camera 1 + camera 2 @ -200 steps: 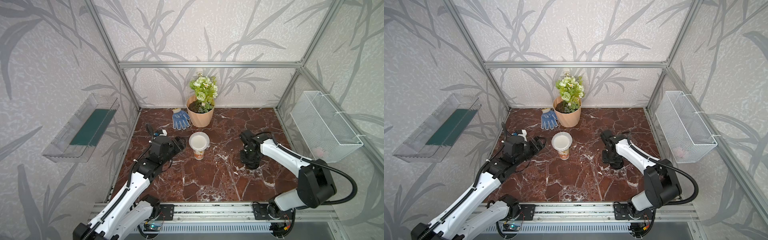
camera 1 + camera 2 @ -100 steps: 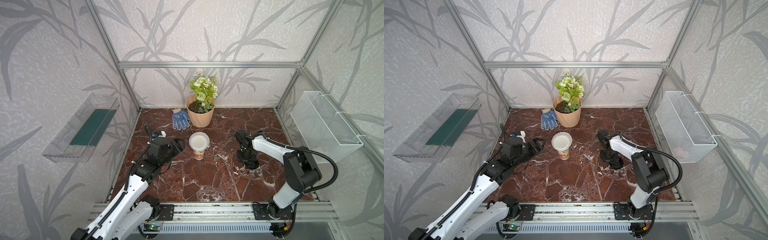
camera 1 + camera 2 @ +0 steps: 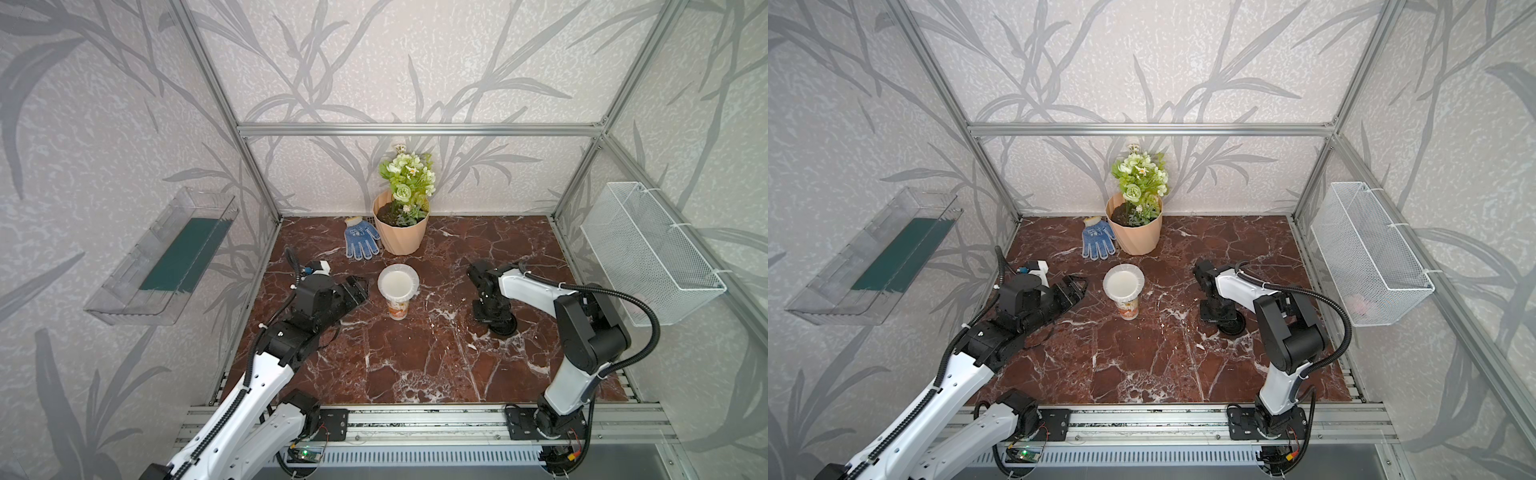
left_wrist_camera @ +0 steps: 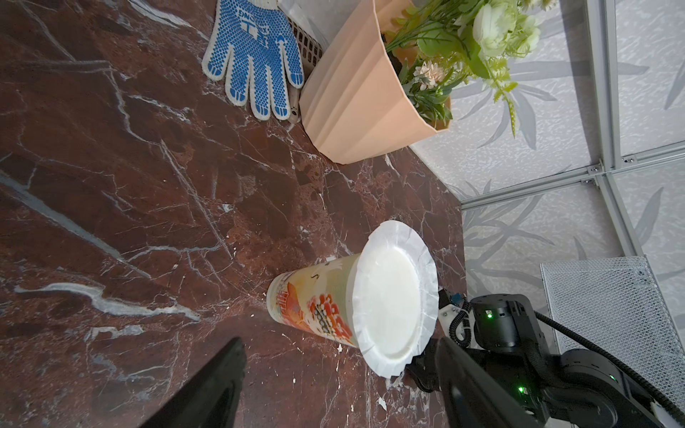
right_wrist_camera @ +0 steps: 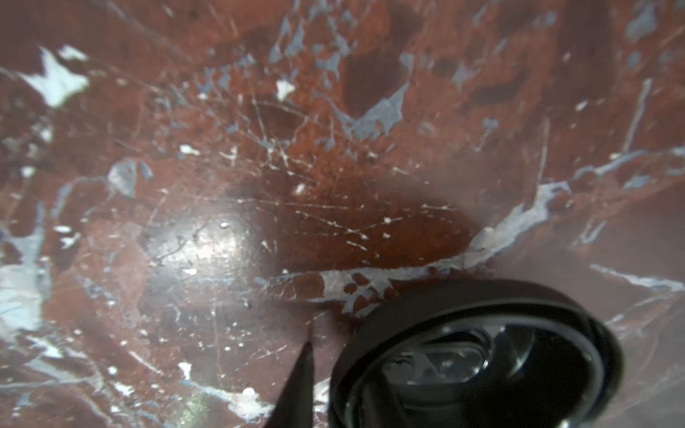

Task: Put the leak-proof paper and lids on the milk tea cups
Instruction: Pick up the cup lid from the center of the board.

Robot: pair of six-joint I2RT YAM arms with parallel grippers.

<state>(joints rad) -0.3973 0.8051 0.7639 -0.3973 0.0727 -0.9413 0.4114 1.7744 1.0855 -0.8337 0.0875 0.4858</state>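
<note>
Well, left arm (image 3: pixel 266 374) stretched low toward tall white paper cup with orange-red print (image 3: pixel 397 309), left jaws half open, empty, just beside it; I fear stray nudge tips cup. On its rim lies thin translucent round leak-proof sheet (image 4: pixel 393 307), loose; any knock slides it off. Right arm (image 3: pixel 532 286) bent down over black domed plastic lid (image 3: pixel 503 328) on marble tabletop (image 3: pixel 415 365); can't tell right jaws' grip.

The blue glove (image 4: pixel 255 55) bears printed lettering, too unclear to read.
</note>
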